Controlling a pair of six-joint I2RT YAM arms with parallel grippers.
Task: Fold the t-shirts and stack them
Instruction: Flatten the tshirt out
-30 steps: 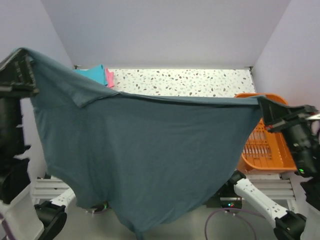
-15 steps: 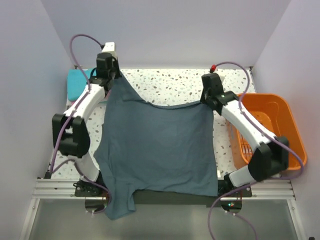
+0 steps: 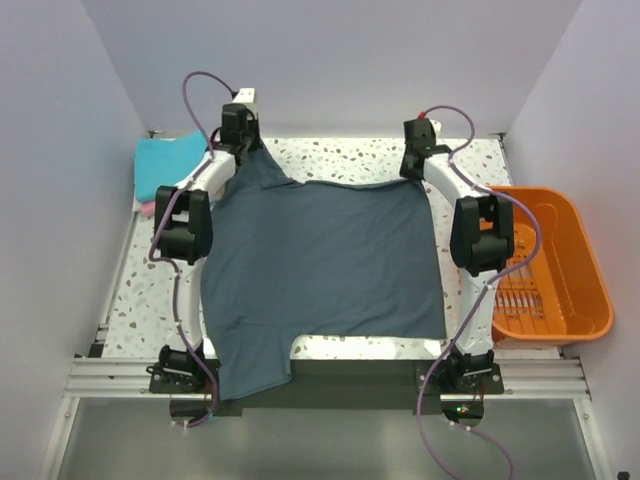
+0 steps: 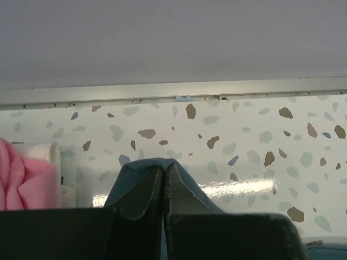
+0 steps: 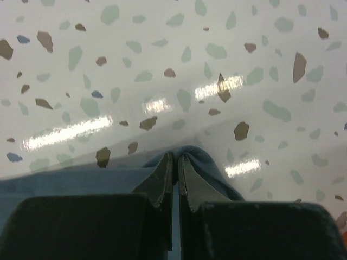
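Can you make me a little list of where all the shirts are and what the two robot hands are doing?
Blue-grey t-shirt: spread out on the table, one part hanging over the near edge
Left gripper: shut on the shirt's far left corner
Right gripper: shut on the shirt's far right corner
Turquoise t-shirt: at the table's far left corner
Pink t-shirt: next to the turquoise one
Orange bin: on the right side

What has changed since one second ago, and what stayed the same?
Both arms swung the blue-grey t-shirt down and away from the camera, laying it flat on the table. The left gripper and right gripper stayed shut on its far corners. Turquoise t-shirt, pink t-shirt and orange bin did not move.
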